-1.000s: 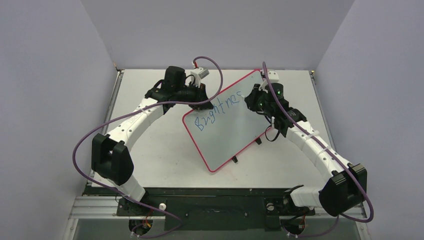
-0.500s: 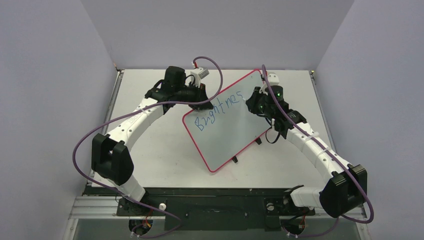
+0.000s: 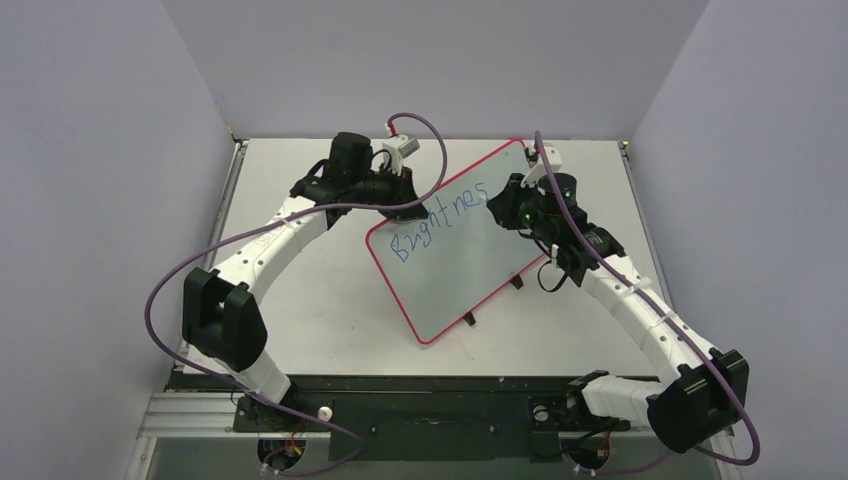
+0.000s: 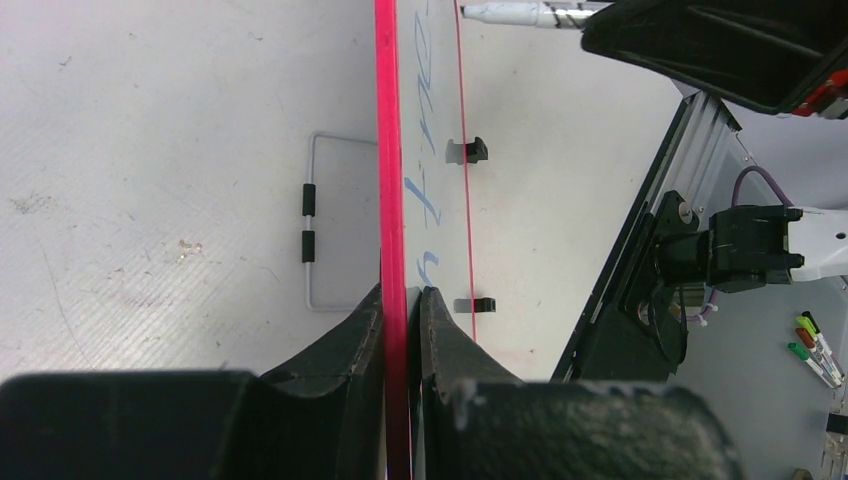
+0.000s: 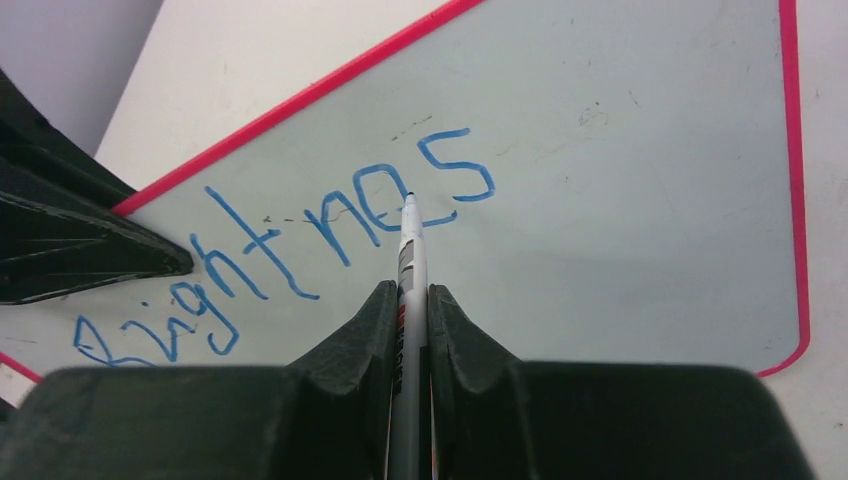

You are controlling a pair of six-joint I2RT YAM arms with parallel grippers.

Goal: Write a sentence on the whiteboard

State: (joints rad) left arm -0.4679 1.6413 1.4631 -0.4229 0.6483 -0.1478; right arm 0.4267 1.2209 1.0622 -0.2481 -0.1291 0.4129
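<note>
The whiteboard [image 3: 470,262] stands tilted at mid-table, with a red-pink rim. Blue marker letters "Brightnes" [image 3: 435,220] run along its upper part, and the rest of the face is blank. My left gripper [image 3: 410,203] is shut on the board's upper-left rim. In the left wrist view, the rim [image 4: 388,150] runs between the closed fingers of the left gripper [image 4: 403,292]. My right gripper [image 3: 500,207] is shut on a white marker [image 5: 411,262]. The marker tip sits just below the final "s" [image 5: 455,165]. The right gripper [image 5: 408,290] is over the board face.
Two black clips [image 3: 517,282] [image 3: 469,320] stick out from the board's lower right edge. A wire stand [image 4: 312,235] lies behind the board. Several spare markers [image 4: 815,345] lie off the table's near side. Enclosure walls stand at the left, right and back.
The right arm's elbow and wrist have swung slightly right and up. The marker stays at the end of "Brightnes". The left arm and the board have not moved.
</note>
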